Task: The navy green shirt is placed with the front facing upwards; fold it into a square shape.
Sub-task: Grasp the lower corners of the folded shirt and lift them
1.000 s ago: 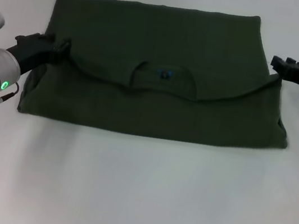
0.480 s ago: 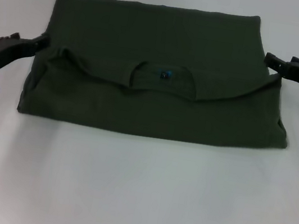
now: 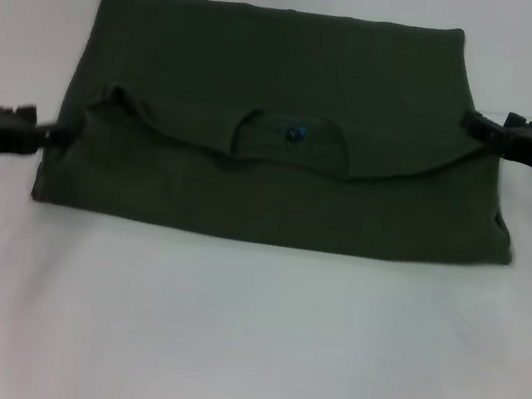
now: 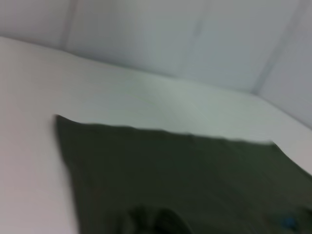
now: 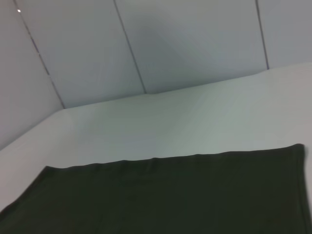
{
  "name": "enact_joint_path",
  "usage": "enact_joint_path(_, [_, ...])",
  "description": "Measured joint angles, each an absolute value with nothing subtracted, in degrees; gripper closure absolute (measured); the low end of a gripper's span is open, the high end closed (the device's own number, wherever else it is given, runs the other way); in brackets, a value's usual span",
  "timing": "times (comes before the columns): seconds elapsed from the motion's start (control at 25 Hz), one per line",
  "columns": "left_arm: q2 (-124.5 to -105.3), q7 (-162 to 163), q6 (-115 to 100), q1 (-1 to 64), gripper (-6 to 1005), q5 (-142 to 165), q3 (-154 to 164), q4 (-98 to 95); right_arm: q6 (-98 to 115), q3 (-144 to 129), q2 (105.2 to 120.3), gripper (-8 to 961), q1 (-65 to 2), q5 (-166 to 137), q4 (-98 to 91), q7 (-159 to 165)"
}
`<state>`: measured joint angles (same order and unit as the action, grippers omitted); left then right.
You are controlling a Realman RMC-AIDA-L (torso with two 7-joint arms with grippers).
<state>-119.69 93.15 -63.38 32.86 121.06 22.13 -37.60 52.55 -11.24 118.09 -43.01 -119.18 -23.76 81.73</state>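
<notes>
Both grippers, left [image 3: 42, 132] and right [image 3: 472, 123], touch the folded shirt's [image 3: 293, 92] edges; finger states unclear.

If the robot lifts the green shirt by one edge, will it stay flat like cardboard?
Probably not. The navy green shirt looks soft: its folded edge curves and sags near the collar, so it would likely droop. Lying flat in layers, it shouldn't roll, though the layers may slide apart.

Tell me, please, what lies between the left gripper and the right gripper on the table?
Only the navy green shirt, folded, spans between the left gripper and the right gripper, as the head view shows.
</notes>
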Motion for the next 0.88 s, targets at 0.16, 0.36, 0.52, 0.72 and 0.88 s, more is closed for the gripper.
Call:
enact_joint_path(0.16, [-119.68, 93.04, -65.22, 32.67, 161, 127.21, 22.70, -39.83, 55.32, -11.25, 118.28, 160, -41.99, -119.18, -24.37, 81.74])
enact_joint_path(0.36, [-119.64, 92.90, -64.42, 33.15, 162, 129.56, 23.98, -39.99, 57.38, -11.25, 118.53, 160, -41.15, -119.18, -24.54, 81.74])
enact_joint_path(0.52, [-119.42, 93.14, -63.87, 33.68, 163, 131.69, 24.05, -39.90, 58.72, -11.20, 118.86, 161, -40.63, -119.18, -25.15, 81.74])
enact_joint_path(0.72, [-119.57, 93.76, -61.10, 34.10, 165, 133.54, 26.01, -39.19, 60.04, -11.01, 119.03, 161, -40.15, -119.18, -25.31, 82.12])
enact_joint_path(0.88, [-119.64, 94.27, -59.16, 34.51, 182, 134.81, 27.62, -37.94, 60.42, -11.22, 119.10, 163, -40.00, -119.18, -25.76, 83.05])
